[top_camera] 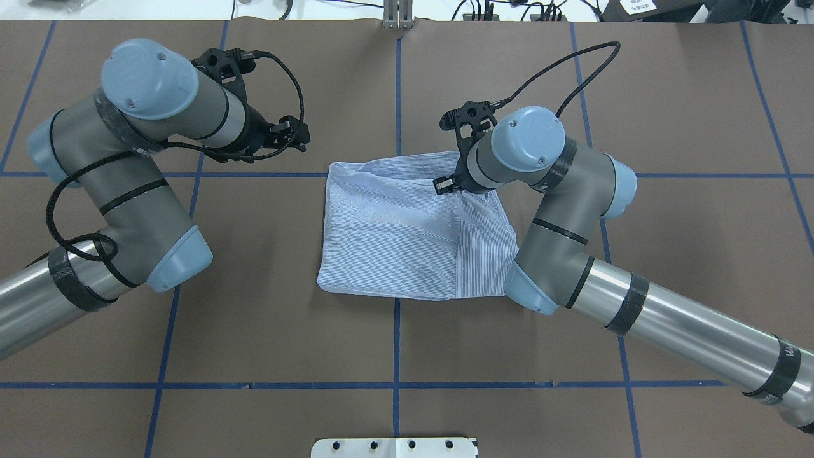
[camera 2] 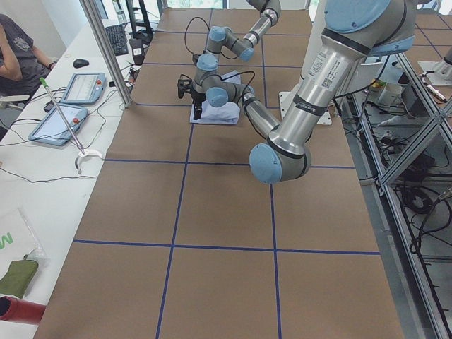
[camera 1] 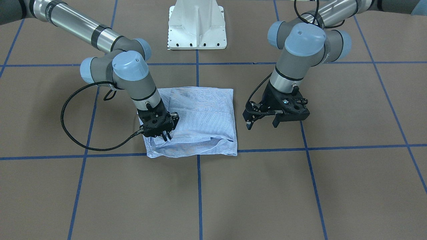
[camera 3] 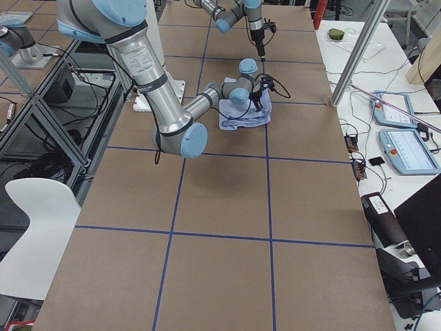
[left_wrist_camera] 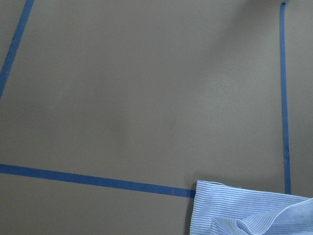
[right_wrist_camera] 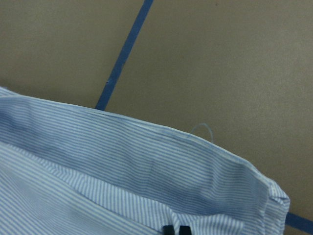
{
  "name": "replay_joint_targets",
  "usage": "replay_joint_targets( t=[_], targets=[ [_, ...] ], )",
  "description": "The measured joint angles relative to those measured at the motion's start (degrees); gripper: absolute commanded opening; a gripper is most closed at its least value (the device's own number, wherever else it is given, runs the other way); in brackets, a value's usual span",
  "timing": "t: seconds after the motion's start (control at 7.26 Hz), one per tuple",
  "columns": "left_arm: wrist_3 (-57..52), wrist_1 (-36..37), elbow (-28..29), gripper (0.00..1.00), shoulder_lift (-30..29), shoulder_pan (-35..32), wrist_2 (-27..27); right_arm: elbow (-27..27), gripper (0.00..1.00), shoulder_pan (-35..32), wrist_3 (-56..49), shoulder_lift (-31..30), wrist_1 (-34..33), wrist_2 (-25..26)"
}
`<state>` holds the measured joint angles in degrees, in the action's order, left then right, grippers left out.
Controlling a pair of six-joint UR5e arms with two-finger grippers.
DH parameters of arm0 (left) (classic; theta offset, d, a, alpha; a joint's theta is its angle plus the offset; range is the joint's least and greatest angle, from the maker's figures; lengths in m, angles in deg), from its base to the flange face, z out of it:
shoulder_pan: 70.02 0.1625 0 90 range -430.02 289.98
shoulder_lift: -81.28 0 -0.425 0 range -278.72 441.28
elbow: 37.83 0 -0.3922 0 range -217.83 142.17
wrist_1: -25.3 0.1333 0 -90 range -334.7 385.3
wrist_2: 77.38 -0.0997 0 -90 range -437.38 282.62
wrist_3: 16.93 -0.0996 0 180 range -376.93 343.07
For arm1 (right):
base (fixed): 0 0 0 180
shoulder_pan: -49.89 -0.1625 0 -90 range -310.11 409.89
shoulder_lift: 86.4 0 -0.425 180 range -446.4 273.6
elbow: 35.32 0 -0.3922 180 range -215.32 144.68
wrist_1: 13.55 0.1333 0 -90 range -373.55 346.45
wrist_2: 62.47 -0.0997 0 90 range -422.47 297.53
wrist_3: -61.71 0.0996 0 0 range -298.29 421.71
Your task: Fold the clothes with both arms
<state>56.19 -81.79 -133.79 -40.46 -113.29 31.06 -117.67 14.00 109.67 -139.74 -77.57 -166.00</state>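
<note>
From the front, one folded striped shirt (camera 1: 200,113) lies square on the brown table (camera 1: 333,186); the right gripper (camera 1: 166,136) hides part of it, pinched tight on the thin cloth, and the left gripper (camera 1: 262,125) hangs beside it, wide apart and empty. From above, the right arm (top_camera: 559,254) covers one shirt corner. The right wrist view cuts off two black fingertips (right_wrist_camera: 168,229).

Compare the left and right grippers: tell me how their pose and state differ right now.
The left gripper has its fingers spread wide; the right gripper has its fingers pinched together. The left gripper hangs over the table beside the shirt, apart from it; the right gripper's tips are down on the shirt's cloth. Both are black and point downward.
</note>
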Motion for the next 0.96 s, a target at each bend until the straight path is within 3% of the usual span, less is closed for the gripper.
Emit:
replay_joint_targets(
  t=[0.41,0.69,0.83,0.96],
  targets=[
    [0.2,0.0,-0.1,1.00,-0.1,0.0,-0.1,-0.1,0.00,-1.4,-0.6,0.3,-0.1,0.6],
    [0.4,0.0,-0.2,1.00,-0.1,0.0,-0.1,0.7,0.04,-1.9,-0.6,1.1,-0.2,4.1],
    [0.8,0.0,-0.3,1.00,-0.2,0.0,-0.1,2.0,0.99,-1.8,-0.5,2.3,-0.2,5.7],
    [1.2,0.0,-0.4,1.00,-0.3,0.1,-0.1,3.4,1.00,-1.6,-0.4,3.5,-0.2,6.9]
  ],
)
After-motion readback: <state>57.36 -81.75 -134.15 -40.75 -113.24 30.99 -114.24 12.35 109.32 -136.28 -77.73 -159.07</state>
